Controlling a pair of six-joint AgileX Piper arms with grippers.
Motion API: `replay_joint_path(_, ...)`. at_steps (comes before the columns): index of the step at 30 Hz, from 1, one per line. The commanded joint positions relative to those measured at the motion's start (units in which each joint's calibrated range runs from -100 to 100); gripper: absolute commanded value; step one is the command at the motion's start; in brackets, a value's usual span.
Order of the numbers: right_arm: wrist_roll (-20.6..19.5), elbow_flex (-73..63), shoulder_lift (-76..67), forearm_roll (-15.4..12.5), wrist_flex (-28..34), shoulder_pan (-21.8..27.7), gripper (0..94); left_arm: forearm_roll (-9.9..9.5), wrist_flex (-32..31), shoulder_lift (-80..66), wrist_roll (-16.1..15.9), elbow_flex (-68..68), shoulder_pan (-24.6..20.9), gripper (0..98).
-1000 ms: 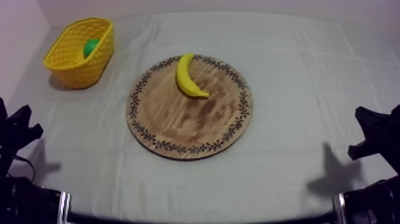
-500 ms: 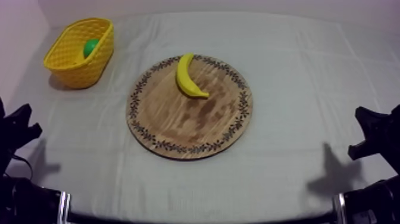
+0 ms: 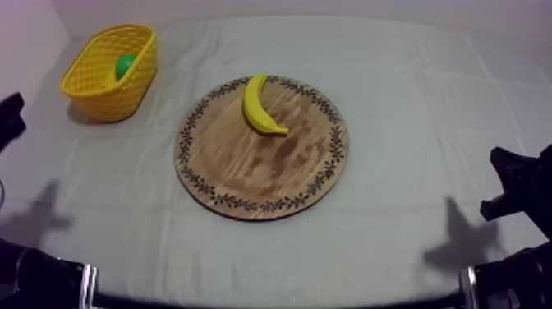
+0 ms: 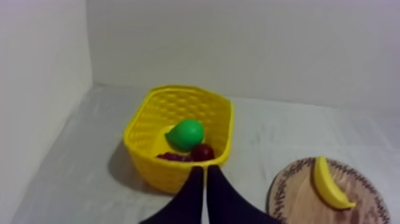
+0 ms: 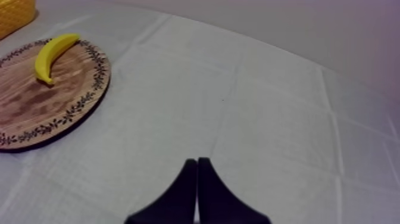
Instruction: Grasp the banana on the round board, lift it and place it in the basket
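The left pincer (image 4: pixel 203 173) is narrow, its two fingers (image 4: pixel 191 193) pressed into a wedge with nothing between them. The yellow basket (image 4: pixel 156 168) sits directly ahead of it and close. The banana (image 4: pixel 329 186) lies flat on the wooden board (image 4: pixel 293 199), ahead of that pincer and off to its right, near the far part of the rim. The right pincer (image 5: pixel 197 162) is likewise closed and empty, with the board well ahead and to its left, so the reach most likely falls to the left arm. To do it well, the left pincer should swing right until the banana's thick middle lies straight below it. It should spread wide before descending, turn so the fingers straddle the curve crosswise, and close only when the tips are almost at the wood. The peel looks smooth, so a grip near either tapered end could slip. The basket already holds a pear (image 4: pixel 186 134), a small red fruit (image 4: pixel 202 152) and what seems a bunch of grapes (image 4: pixel 171 157), so the banana should clear the wall and be released over the freer part.
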Motion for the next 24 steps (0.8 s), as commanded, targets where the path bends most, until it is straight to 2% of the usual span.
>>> replay_joint_path(1,-0.01,-0.03,0.0,0.0,-0.01,0.0,0.3,-0.92,0.86,6.38,0.87,-9.53,1.11,0.0)
replay_joint_path(7,-0.01,-0.03,0.0,0.0,-0.01,0.0,0.3,-3.06,4.5,16.39,1.55,-22.44,4.34,0.0)
replay_joint_path(13,-0.01,-0.03,0.0,0.0,-0.01,0.0,0.3,-3.38,7.69,26.24,1.0,-33.41,6.77,0.0)
replay_joint_path(18,-0.01,-0.03,0.0,0.0,-0.01,0.0,0.3,-3.46,12.77,35.05,0.53,-44.09,9.08,0.0)
replay_joint_path(24,-0.01,-0.03,0.0,0.0,-0.01,0.0,0.3,-4.47,18.3,44.6,1.81,-55.08,12.53,0.0)
